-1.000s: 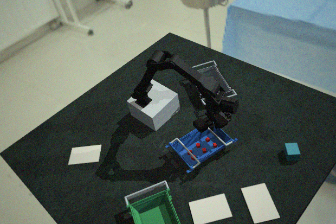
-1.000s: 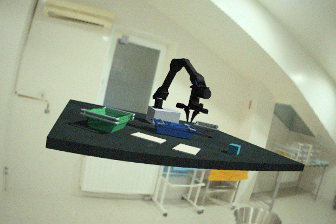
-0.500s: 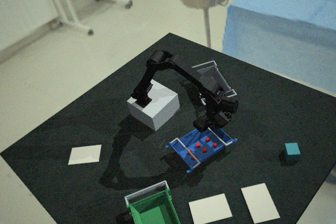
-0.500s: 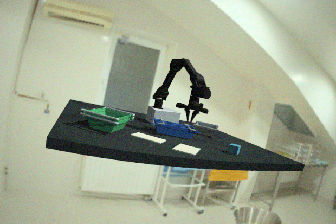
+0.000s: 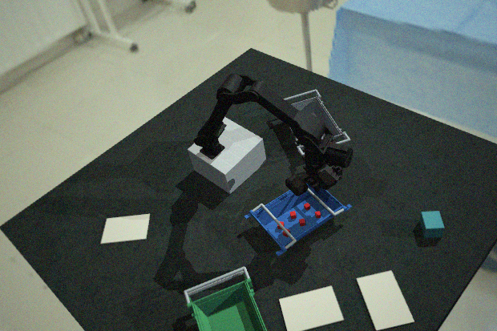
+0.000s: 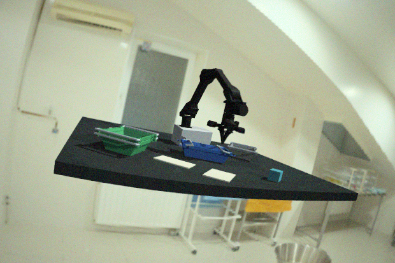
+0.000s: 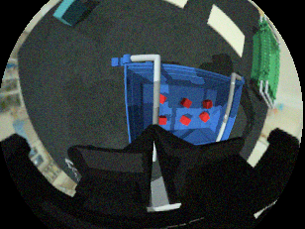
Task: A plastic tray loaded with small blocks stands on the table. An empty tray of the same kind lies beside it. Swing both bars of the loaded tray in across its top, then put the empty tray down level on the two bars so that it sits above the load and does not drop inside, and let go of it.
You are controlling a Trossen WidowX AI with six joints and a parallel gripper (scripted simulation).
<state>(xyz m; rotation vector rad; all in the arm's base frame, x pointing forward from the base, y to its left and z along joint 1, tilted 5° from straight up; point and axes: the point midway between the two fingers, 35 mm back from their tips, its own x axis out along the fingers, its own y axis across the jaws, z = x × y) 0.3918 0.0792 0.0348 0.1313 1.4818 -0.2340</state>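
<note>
The loaded blue tray [image 5: 299, 234] [image 6: 204, 153] [image 7: 136, 103] stands upright with several red blocks [image 5: 301, 222] [image 7: 185, 102] on its floor. One wire bar [image 5: 321, 201] [image 7: 156, 93] lies across its top near one end. The other wire bar [image 5: 271, 214] [image 7: 229, 110] lies across near the opposite end. My gripper [image 6: 223, 142] [image 7: 152, 127] is shut with nothing between its tips. It hangs above the tray's arm-side edge, and in the wrist view its tips cover the near end of the first bar. A grey tray [image 5: 313, 113] [image 6: 242, 147] and a green tray [image 5: 228, 310] [image 6: 119, 144] [image 7: 265, 58] look empty.
The white base block [image 5: 244, 154] [image 6: 197, 135] carries the arm, behind the blue tray. A teal cube [image 5: 432, 222] [image 6: 275, 175] [image 7: 69, 11] stands off to one side. Flat cream sheets [image 5: 311, 308] [image 5: 385, 299] [image 5: 125, 228] lie on the black table. The grey tray lies behind the forearm.
</note>
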